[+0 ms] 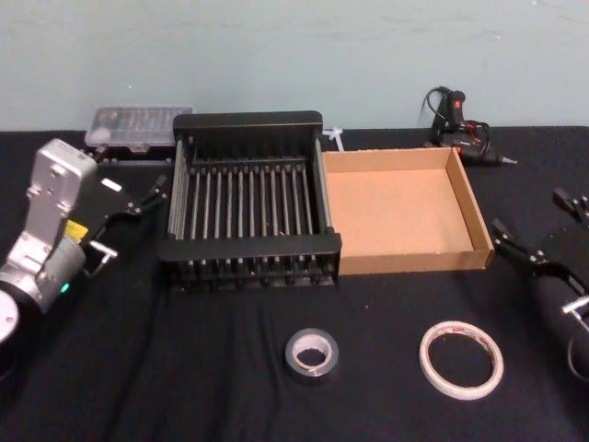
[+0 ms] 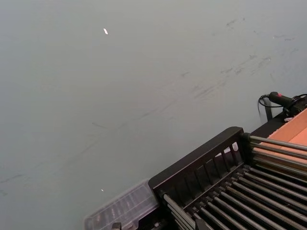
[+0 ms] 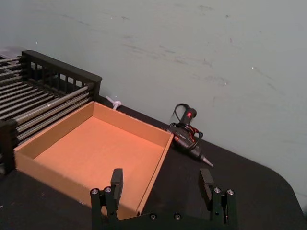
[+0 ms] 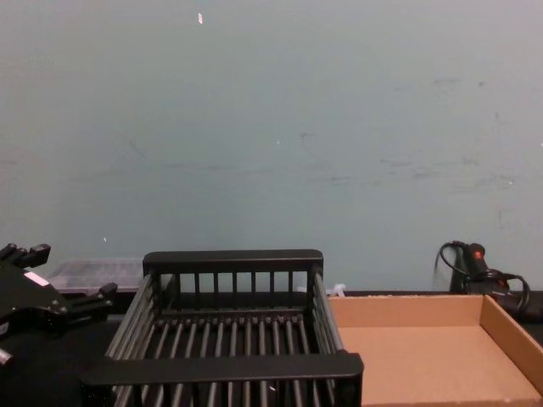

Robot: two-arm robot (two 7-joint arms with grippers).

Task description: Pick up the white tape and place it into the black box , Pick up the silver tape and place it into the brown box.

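The white tape [image 1: 461, 359] lies flat on the black cloth at the front right. Left of it lies the silver tape [image 1: 311, 354], a small dark grey roll in front of the black box. The black box [image 1: 248, 198] is a slatted crate at mid-table with nothing in it. Against its right side sits the brown box [image 1: 400, 207], also holding nothing. My left gripper [image 1: 136, 221] hovers open beside the crate's left wall, also seen in the chest view [image 4: 64, 273]. Off the brown box's right wall, my right gripper [image 1: 529, 212] [image 3: 161, 178] is open, well behind the white tape.
A black glue gun [image 1: 460, 129] with its cord lies behind the brown box near the wall. A clear plastic case [image 1: 138, 127] sits behind the crate's left corner. A small white object [image 1: 333, 138] lies between the two boxes at the back. The wall stands close behind.
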